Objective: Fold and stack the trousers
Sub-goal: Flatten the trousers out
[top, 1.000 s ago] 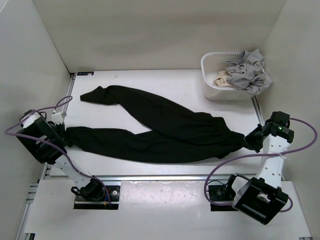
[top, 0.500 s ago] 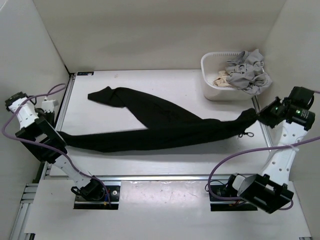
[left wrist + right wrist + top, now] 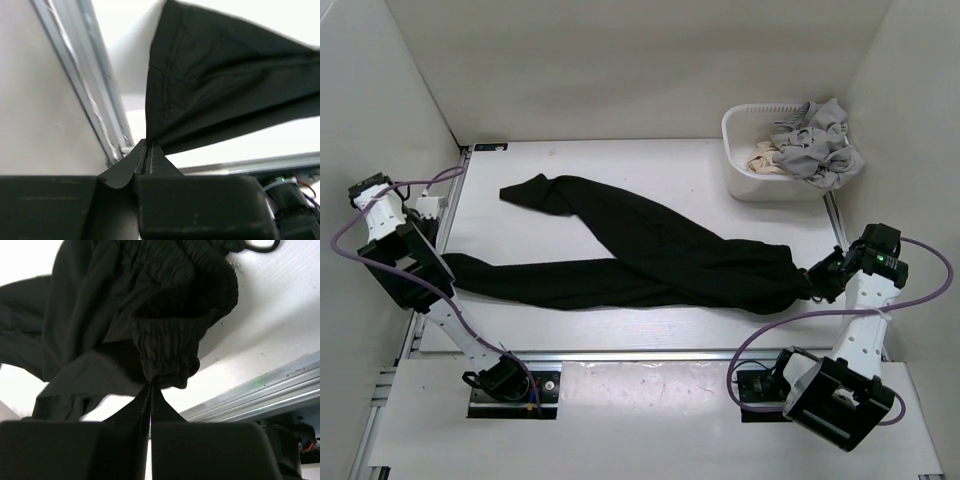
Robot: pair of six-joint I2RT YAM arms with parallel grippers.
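The trousers lie stretched from left to right across the middle of the tabletop. Their waistband end is at the right, pinched between the jaws of the right gripper near the tabletop's right edge. One leg runs along the near side to the left edge, where its cuff sits between the jaws of the left gripper, just beside the side rail. The other leg angles back and to the left, and its end rests on the tabletop behind the first leg. A basket stands in the far right corner, behind the right gripper. A heap of garments fills it and spills over its right rim. A cloth lies inside to their left.
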